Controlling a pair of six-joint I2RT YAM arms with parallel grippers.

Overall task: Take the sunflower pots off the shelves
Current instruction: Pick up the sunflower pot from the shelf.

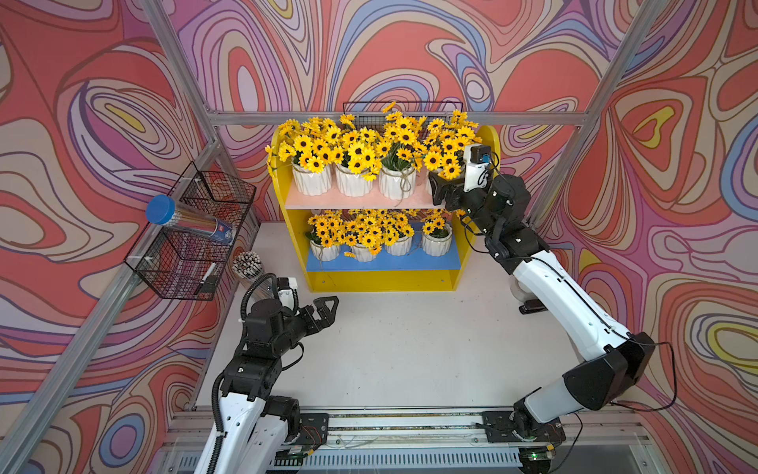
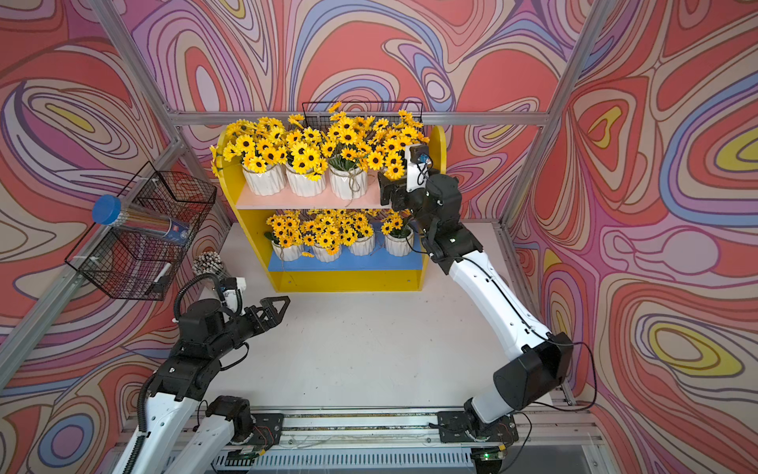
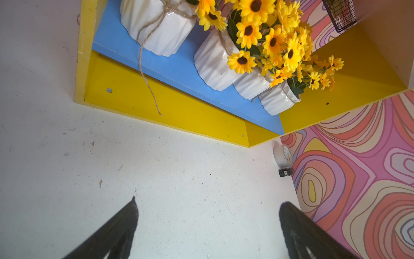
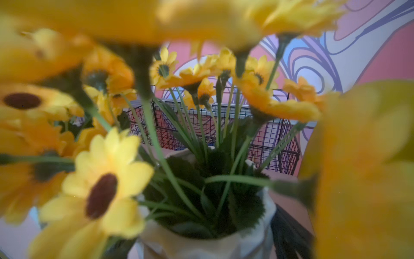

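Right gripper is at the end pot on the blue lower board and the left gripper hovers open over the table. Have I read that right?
Not quite. The right gripper is at the end pot on the pale pink upper board, not on the blue lower board. Both top views show this. The rest stands: the left gripper hovers open over the table.

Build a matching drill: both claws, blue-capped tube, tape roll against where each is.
1. left claw
2. right claw
3. blue-capped tube
4. white tape roll

A. in the side wire basket
B. at the end pot on the pink board
C. on the table beside the shelves
D. open, above bare table in front of the shelves

Pairs: 1-D, 2-B, 3-A, 4-C
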